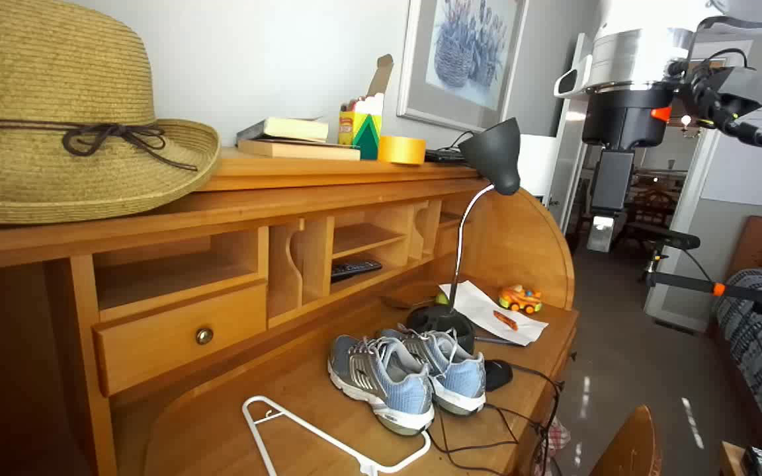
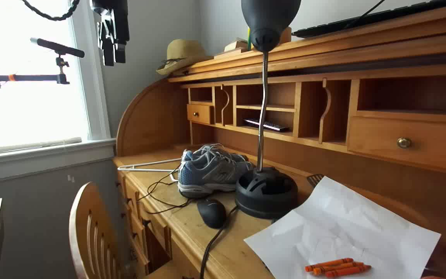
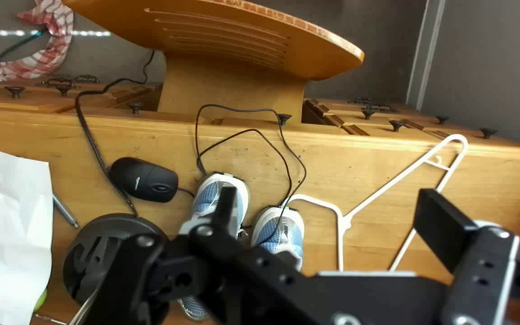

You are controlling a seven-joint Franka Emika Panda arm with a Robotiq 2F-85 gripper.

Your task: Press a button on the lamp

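Black against honey-coloured wood, found the gooseneck desk lamp [image 2: 263,104] standing on the rolltop desk [image 3: 359,171], with its round base [image 3: 90,246] near 9 o'clock from the Robotiq gripper [image 3: 331,214] in the wrist view. Saw the fingers [image 3: 225,207] spread wide, gripping nothing, well apart from the lamp. Judged a sweep toward 9 o'clock needed next; could not make out any button, so left the height of the press unguessed. Traced the long axis along a slender, shiny metal stem [image 2: 260,143], close to 12 o'clock in an exterior view, up to a matte cone-shaped head [image 1: 495,155], flared toward 11 o'clock in an exterior view. Noted 2 blue-grey mesh running shoes [image 2: 215,172] just beside the base, near 3 o'clock in the wrist view.
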